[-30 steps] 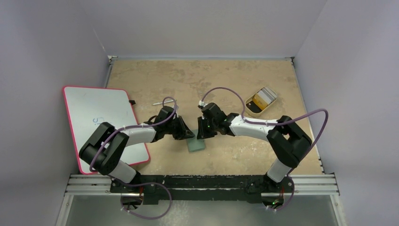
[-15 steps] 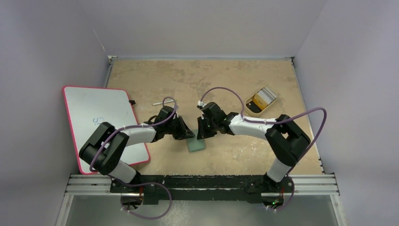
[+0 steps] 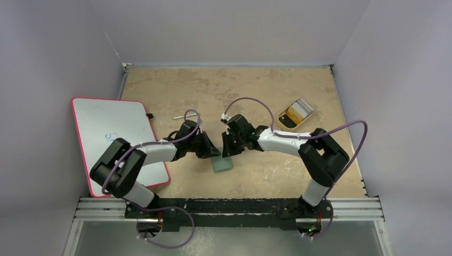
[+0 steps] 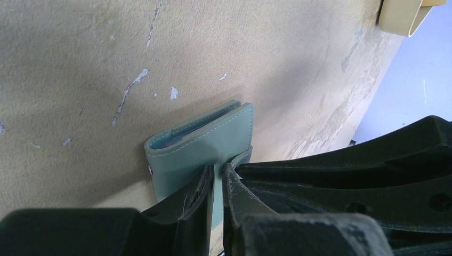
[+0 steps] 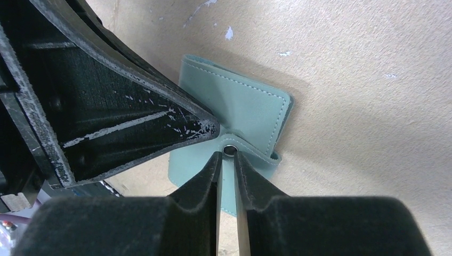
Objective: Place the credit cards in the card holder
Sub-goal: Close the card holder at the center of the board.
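The grey-green card holder (image 3: 222,165) lies folded on the table between both arms. My left gripper (image 4: 217,178) is shut on a thin edge of the card holder (image 4: 200,144). My right gripper (image 5: 227,155) comes in from the other side, its jaws narrowed onto the strap of the card holder (image 5: 242,104), pinching at the metal snap button (image 5: 229,150). In the top view the left gripper (image 3: 212,151) and the right gripper (image 3: 227,151) almost touch above it. The credit cards (image 3: 297,111), yellow-orange, white-grey and black, sit in a tan tray far to the right.
The tan rounded tray (image 3: 282,127) stands at the right rear. A white board with a pink rim (image 3: 109,136) covers the table's left side under the left arm. A small white stick (image 3: 178,116) lies behind the left gripper.
My right gripper has narrowed its jaws and shifted slightly left onto the card holder's strap. The left arm and the card holder have stayed put.
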Robot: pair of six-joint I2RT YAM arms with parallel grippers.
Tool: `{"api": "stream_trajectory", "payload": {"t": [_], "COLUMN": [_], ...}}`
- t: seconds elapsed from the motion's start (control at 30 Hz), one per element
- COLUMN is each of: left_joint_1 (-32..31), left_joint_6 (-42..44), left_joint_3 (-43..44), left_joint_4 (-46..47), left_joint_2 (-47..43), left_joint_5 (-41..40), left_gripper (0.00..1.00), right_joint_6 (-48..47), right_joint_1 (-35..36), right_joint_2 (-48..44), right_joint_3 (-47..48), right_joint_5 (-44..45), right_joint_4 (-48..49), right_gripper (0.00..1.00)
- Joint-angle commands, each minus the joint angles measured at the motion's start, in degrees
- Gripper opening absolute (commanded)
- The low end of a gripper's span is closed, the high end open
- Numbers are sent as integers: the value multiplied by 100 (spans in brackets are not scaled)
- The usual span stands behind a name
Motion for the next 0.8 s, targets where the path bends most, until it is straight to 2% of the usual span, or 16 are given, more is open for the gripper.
{"api": "stream_trajectory", "payload": {"t": [0.0, 0.23, 0.33, 0.77], "left_joint_1": [-38, -38, -38, -38], "left_joint_6": [91, 124, 96, 103], "left_joint_3": [113, 218, 210, 176], "left_joint_4": [-43, -203, -171, -143], "left_joint_2": [147, -12, 5, 8], "left_joint_5": [-293, -330, -252, -256], "left_gripper": [11, 11, 11, 11], "right_joint_6": [-163, -126, 1, 47], "right_joint_1": [31, 33, 24, 23], "right_joint_2": [-49, -368, -384, 82], "right_joint_3": [267, 424, 413, 584], "right_joint_5": [-18, -15, 148, 134], "right_joint_4": [-304, -620, -566, -365], "right_gripper": [15, 15, 18, 24]}}
